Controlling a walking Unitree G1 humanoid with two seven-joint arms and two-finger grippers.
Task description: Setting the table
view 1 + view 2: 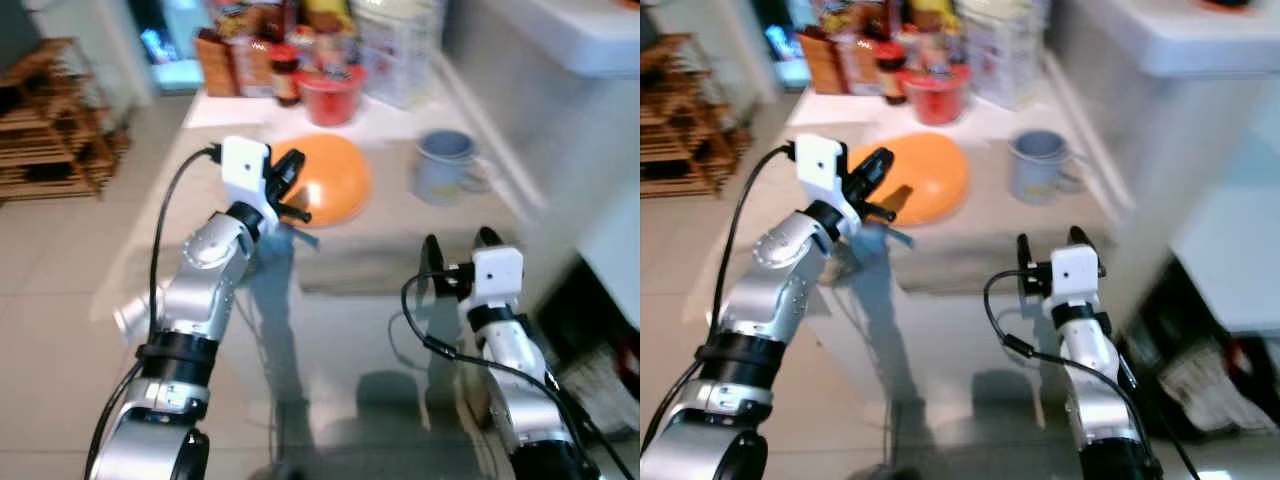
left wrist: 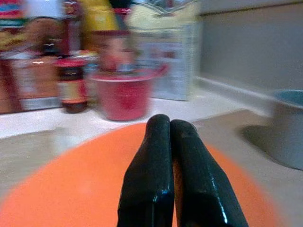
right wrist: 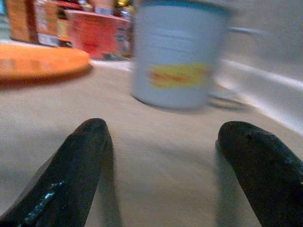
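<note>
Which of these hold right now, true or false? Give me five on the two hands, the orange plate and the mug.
1. The left hand has its fingers pressed together. True.
2. The left hand is over the orange plate. True.
3. The right hand is shut on the mug. False: its fingers are spread apart and short of the mug, which stands free on the table.
4. The mug is red. False: it is pale blue-grey with a yellow label; the red container stands further back among the groceries.
5. The mug stands upright. True.
</note>
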